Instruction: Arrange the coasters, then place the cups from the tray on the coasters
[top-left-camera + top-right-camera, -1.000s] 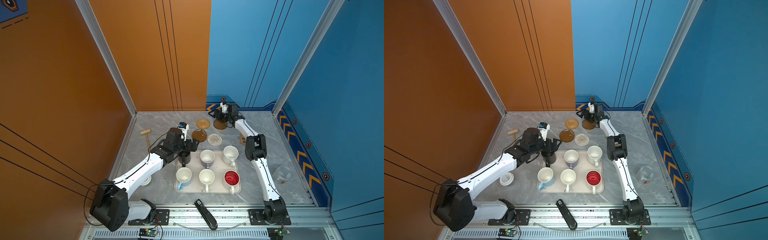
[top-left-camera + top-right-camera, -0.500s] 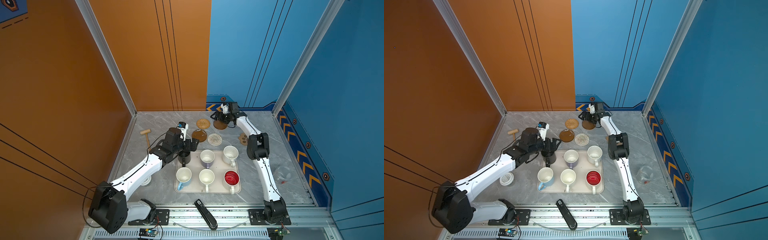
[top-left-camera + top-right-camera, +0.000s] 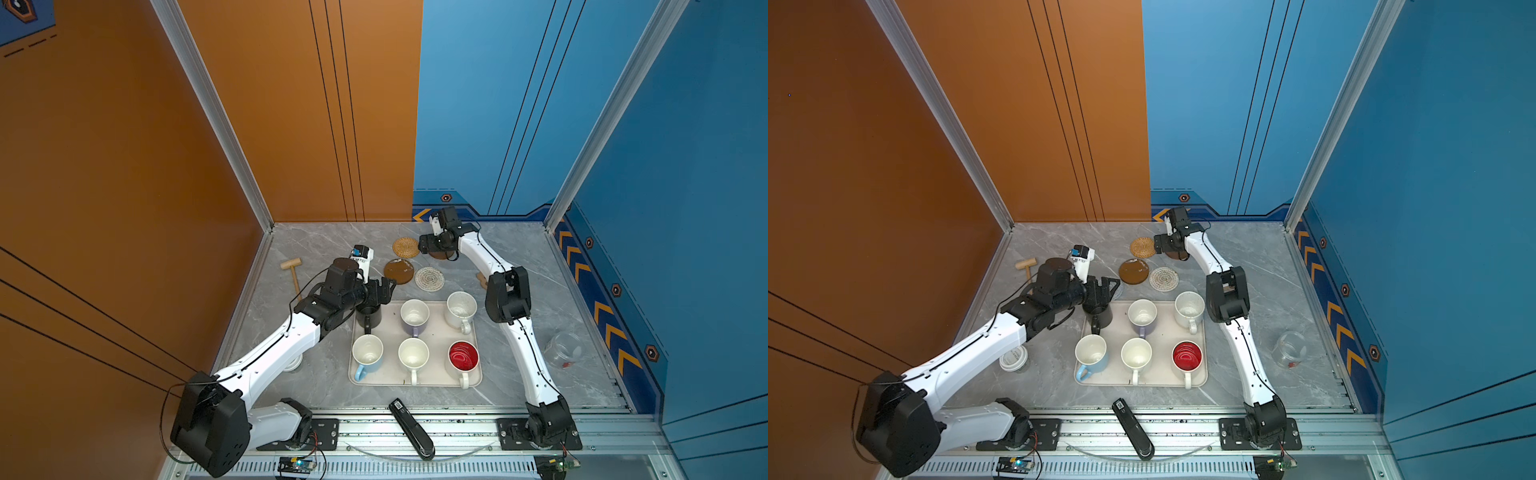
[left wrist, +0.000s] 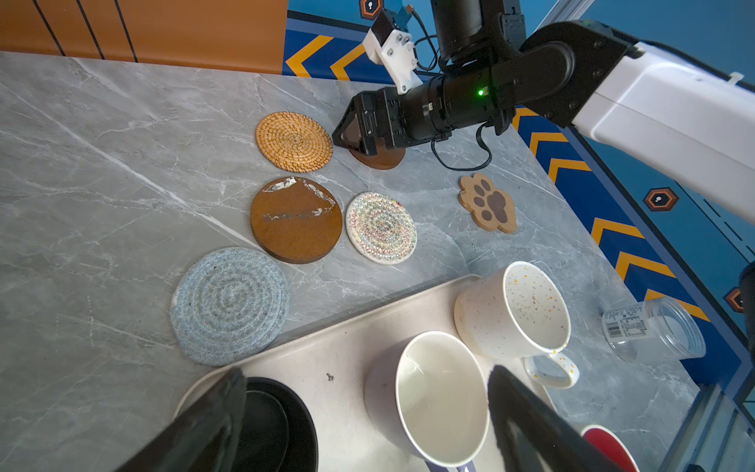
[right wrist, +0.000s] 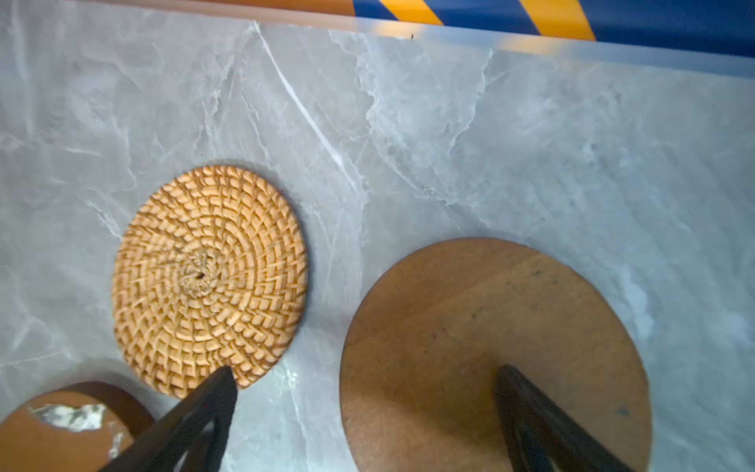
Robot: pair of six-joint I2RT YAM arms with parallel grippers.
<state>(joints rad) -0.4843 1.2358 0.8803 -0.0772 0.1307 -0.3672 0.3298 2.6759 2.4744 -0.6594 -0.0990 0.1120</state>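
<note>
Left wrist view shows six coasters lying flat on the worktop (image 4: pixel 102 163). The rattan mat (image 4: pixel 294 141), the marked brown disc (image 4: pixel 296 220), the white woven mat (image 4: pixel 380 227) and the grey woven mat (image 4: pixel 230 305) sit close together behind the tray (image 4: pixel 351 347). The paw mat (image 4: pixel 488 203) lies off to one side, apart from the others. The right claw (image 5: pixel 366 370) is spread wide right over the plain brown disc (image 5: pixel 470 318), next to the rattan mat, and it pinches nothing. I cannot tell if it touches the disc.

All six cups stand on the tray. The left claw (image 4: pixel 365 374) is spread wide too and empty. It hangs over the black cup (image 4: pixel 286 408), close to the lavender cup (image 4: pixel 441 392).

I think laying out the mats is nearly done and the cup step is about to start. The next move calls for the left claw to go down around the black cup's wall, squeeze it, and lift it straight up so it misses the lavender cup. Then it can set the cup on the grey woven mat just beside the tray.
</note>
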